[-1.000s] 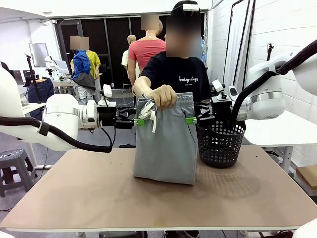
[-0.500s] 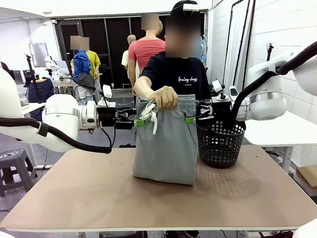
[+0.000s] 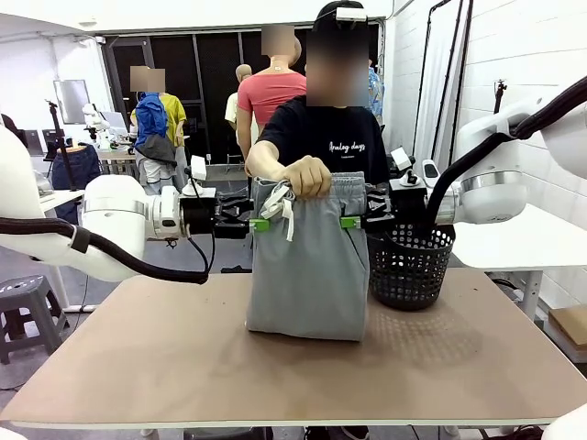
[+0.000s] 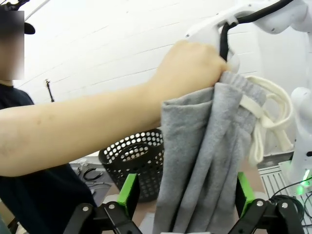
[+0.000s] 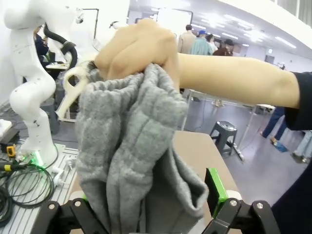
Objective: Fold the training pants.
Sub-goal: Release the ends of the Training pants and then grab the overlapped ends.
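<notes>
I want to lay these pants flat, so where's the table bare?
The whole robot-side strip of the table, in front of the training pants, is bare, and so is the left side beside them. The right rear is crowded: the black mesh basket stands close beside the pants.

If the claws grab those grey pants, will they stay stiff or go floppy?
Probably floppy: the training pants hang in soft folds from the person's hand. Likely light too, since that one hand seems to hold them up easily.
</notes>
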### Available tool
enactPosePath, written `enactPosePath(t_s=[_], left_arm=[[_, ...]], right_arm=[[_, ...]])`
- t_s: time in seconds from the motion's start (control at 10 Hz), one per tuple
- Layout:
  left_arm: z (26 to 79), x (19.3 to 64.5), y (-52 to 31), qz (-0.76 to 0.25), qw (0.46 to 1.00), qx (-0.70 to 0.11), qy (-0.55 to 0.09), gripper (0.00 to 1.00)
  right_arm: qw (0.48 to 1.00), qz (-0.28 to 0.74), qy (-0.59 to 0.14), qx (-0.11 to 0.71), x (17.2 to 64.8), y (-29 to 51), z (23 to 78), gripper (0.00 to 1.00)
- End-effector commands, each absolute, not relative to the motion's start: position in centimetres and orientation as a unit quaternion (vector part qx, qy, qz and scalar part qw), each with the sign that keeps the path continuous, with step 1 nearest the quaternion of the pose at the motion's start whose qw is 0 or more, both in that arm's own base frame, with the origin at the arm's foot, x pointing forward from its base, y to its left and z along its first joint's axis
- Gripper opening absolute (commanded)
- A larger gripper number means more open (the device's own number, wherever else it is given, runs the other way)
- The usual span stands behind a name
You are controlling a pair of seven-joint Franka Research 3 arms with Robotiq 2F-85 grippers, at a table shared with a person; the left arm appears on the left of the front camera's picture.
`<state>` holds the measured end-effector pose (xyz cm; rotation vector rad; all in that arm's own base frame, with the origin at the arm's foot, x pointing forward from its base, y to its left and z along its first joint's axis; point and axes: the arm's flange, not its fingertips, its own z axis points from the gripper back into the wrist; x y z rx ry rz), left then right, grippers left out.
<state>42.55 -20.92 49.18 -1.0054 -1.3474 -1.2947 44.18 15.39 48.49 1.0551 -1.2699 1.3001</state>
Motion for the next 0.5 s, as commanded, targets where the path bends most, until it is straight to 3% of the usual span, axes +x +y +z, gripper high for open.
enactPosePath(t_s=[0.0, 0.4], left_arm=[[48.7, 42.8, -20.5, -0.549, 0.467, -0.429, -0.544, 1.0], [48.4, 42.6, -21.1, -0.572, 0.463, -0.449, -0.508, 1.0]], right_arm=[[0.484, 0.528, -0.52, 0.466, 43.9, 15.5, 47.8, 1.0], [0.473, 0.532, -0.492, 0.501, 43.8, 16.7, 47.0, 1.0]])
